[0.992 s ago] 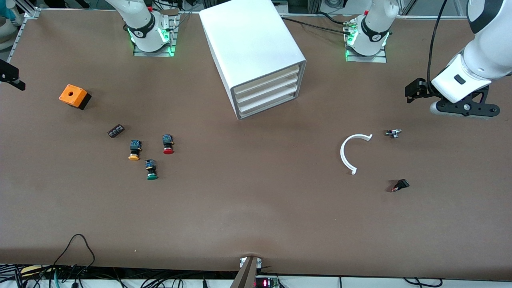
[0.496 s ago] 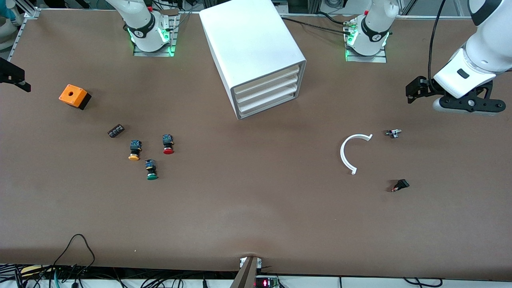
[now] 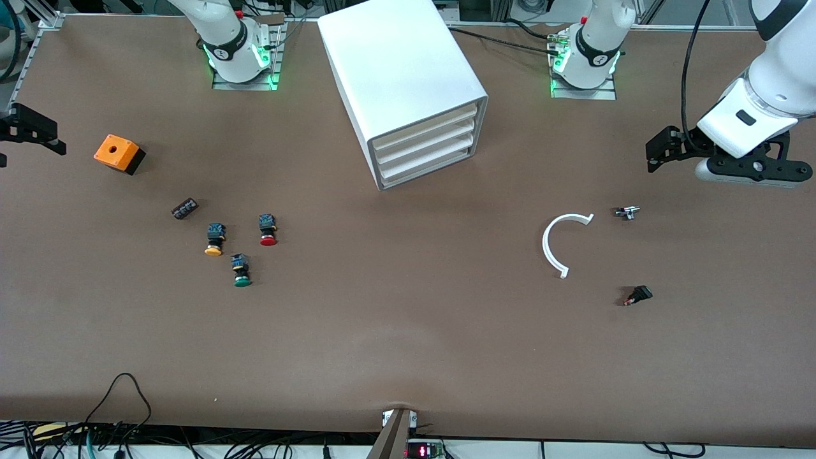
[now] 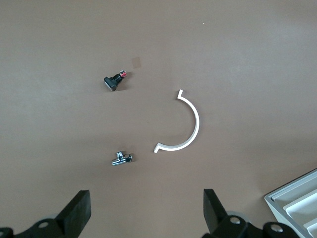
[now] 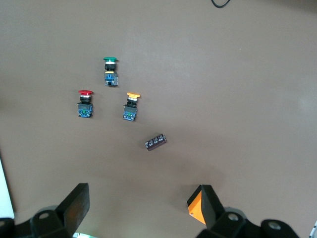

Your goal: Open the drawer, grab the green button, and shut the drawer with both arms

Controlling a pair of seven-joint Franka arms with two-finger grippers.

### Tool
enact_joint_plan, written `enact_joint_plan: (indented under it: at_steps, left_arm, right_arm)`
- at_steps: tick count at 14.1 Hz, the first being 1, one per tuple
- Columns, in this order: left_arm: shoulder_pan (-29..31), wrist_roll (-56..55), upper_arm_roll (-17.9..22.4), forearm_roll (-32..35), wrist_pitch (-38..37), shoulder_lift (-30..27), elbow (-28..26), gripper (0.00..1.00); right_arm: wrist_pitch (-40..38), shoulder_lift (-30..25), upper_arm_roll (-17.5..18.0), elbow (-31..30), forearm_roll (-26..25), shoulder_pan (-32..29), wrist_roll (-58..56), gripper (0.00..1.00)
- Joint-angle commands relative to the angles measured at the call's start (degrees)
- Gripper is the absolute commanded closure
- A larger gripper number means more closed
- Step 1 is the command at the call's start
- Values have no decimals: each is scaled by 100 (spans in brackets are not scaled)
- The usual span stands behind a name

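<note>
The white cabinet (image 3: pixel 408 76) stands between the arms' bases with its drawers (image 3: pixel 426 150) all shut. The green button (image 3: pixel 241 271) (image 5: pixel 110 68) lies on the table toward the right arm's end, nearer the front camera than the yellow and red ones. My left gripper (image 3: pixel 747 167) (image 4: pixel 146 201) hangs open and holds nothing, high over the left arm's end of the table. My right gripper (image 5: pixel 142 196) is open and holds nothing, over the right arm's end beside the orange box. Only a black part of the right hand (image 3: pixel 33 131) shows in the front view.
A yellow button (image 3: pixel 214 241), a red button (image 3: pixel 268 231) and a small black block (image 3: pixel 185 208) lie near the green one. The orange box (image 3: pixel 116 153) sits toward the right arm's end. A white half ring (image 3: pixel 544 245), a silver part (image 3: pixel 626 212) and a black-red part (image 3: pixel 638 295) lie toward the left arm's end.
The right hand's black part has come a little farther into the front view. The left hand has shifted and turned slightly in the air. Nothing on the table has moved.
</note>
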Motion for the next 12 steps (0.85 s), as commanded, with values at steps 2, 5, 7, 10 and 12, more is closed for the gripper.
enact_joint_plan:
  at_steps: [2,5,7,10,12]
  left_arm:
    - [54,-27,-21,-93,-35,-72,-41,0]
    - [54,-18,-21,-93,-88,-81,-6,0]
    - [54,-27,-21,-84,-88,-81,3,0]
    - [54,-27,-12,-93,-106,-90,3,0]
    - [54,-27,-12,-93,-150,-90,3,0]
  right_arm:
    - [-27,-62,10,-23,58,-18,-117,0]
    - [-36,-62,18,-24,67,-9,-160,0]
    - [-36,-62,18,-24,67,-9,-160,0]
    - [-45,-62,18,-24,58,-9,-160,0]
    - [-45,-62,27,-24,58,-9,-152,0]
